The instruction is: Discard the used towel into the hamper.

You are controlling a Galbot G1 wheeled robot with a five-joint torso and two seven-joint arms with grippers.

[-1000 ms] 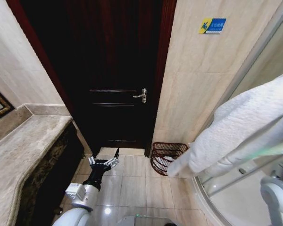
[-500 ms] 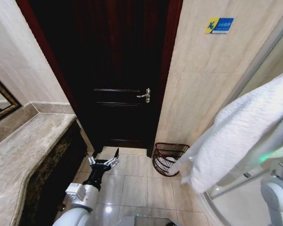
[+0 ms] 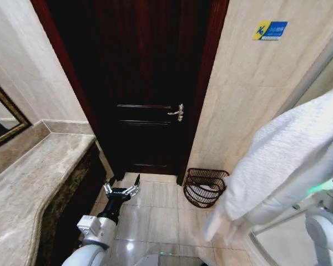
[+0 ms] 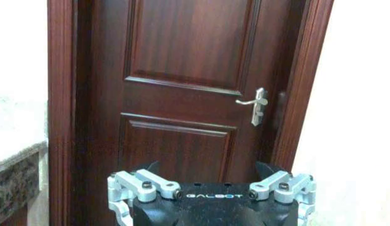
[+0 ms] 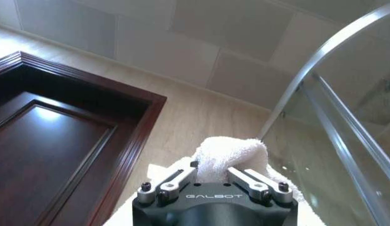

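At lower centre of the head view, a small round reddish-brown wire hamper (image 3: 205, 187) is seen on the tiled floor beside the dark wooden door (image 3: 141, 83), something pale inside.

A thick white towel (image 3: 283, 160) is gripped by the right gripper (image 5: 214, 176) at the right edge; the left gripper (image 3: 122, 192) is held open, lower left.

Fluffy terry cloth is being shown by the towel (image 3: 283, 160), glossy dark wood by the door (image 3: 141, 83), openwork wire by the hamper (image 3: 205, 187).

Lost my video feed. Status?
Right gripper shut on towel, held high. Left gripper open, low, idle. Hamper on floor beside door, unobstructed.
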